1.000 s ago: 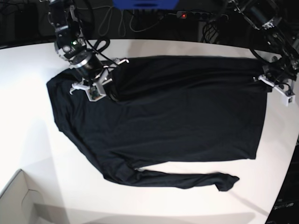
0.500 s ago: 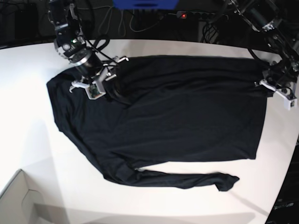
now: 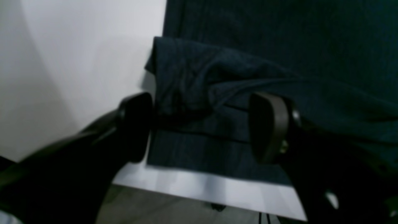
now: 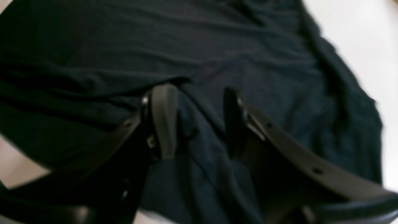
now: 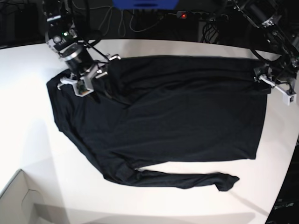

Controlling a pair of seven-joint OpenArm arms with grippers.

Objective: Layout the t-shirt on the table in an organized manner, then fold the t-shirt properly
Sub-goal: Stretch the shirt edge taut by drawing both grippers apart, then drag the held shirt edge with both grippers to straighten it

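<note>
The black t-shirt [image 5: 163, 116] lies spread across the white table [image 5: 28, 130] — one long sleeve trailing toward 5 o'clock. The left gripper [image 3: 202, 127] stands wide open over the bunched hem corner at 3 o'clock, gripping nothing. The right gripper [image 4: 199, 121] — at 10 o'clock — is parted, a fabric ridge loose between its fingers.

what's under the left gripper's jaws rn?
A bunched fold of the t-shirt lies between the open left gripper jaws, at the table edge. What's beneath the fabric is covered.
</note>
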